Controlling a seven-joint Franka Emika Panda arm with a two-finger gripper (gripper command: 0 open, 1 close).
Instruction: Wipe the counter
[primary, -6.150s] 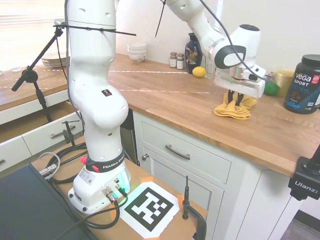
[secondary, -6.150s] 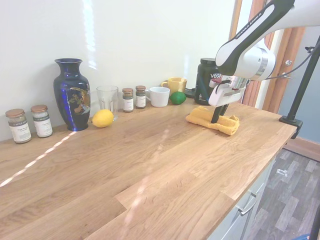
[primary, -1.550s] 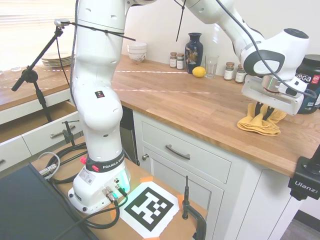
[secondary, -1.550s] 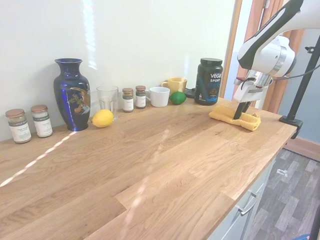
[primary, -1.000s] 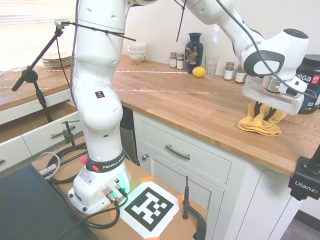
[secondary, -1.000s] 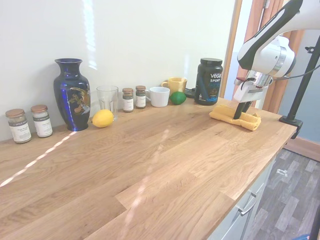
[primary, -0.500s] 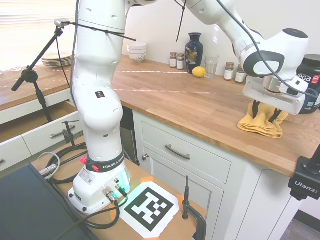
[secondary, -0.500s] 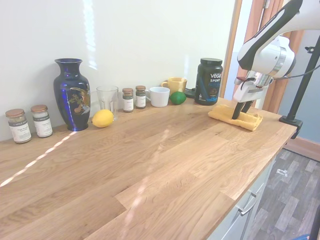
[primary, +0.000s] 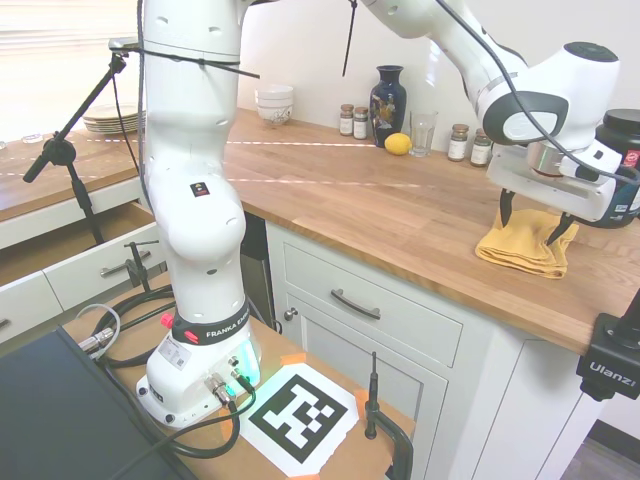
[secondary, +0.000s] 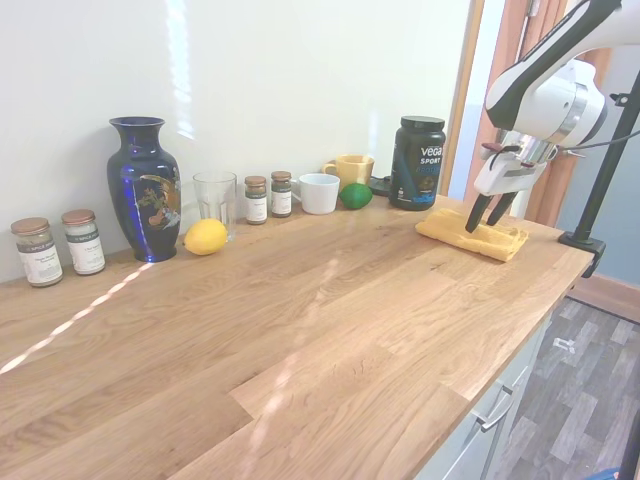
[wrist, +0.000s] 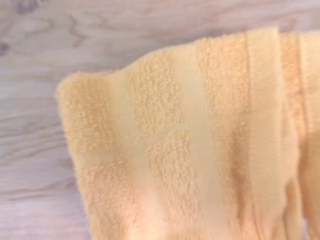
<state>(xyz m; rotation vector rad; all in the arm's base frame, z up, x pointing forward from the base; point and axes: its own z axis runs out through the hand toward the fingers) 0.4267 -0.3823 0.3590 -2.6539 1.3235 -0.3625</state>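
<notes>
A folded yellow towel (primary: 520, 250) (secondary: 472, 236) (wrist: 200, 150) lies flat on the warm-brown wooden counter (primary: 380, 205) (secondary: 300, 320) near its right end. My gripper (primary: 533, 222) (secondary: 487, 217) hangs just above the towel, open, with one finger on each side and nothing held. The fingertips (primary: 504, 214) are lifted off the cloth. In the wrist view the towel fills most of the picture over the wood grain.
A black Vega tub (secondary: 416, 163), a lime (secondary: 356, 195), a yellow mug (secondary: 350, 169), a white cup (secondary: 318, 193), spice jars (secondary: 268, 196), a glass (secondary: 213, 200), a lemon (secondary: 205, 237) and a blue vase (secondary: 144, 188) line the wall. Cabinet handle (primary: 356, 305) below.
The gripper has let go of the towel, opened, and risen off it. Earlier it slid the towel from mid-counter toward the right end, where the towel now lies flattened.
</notes>
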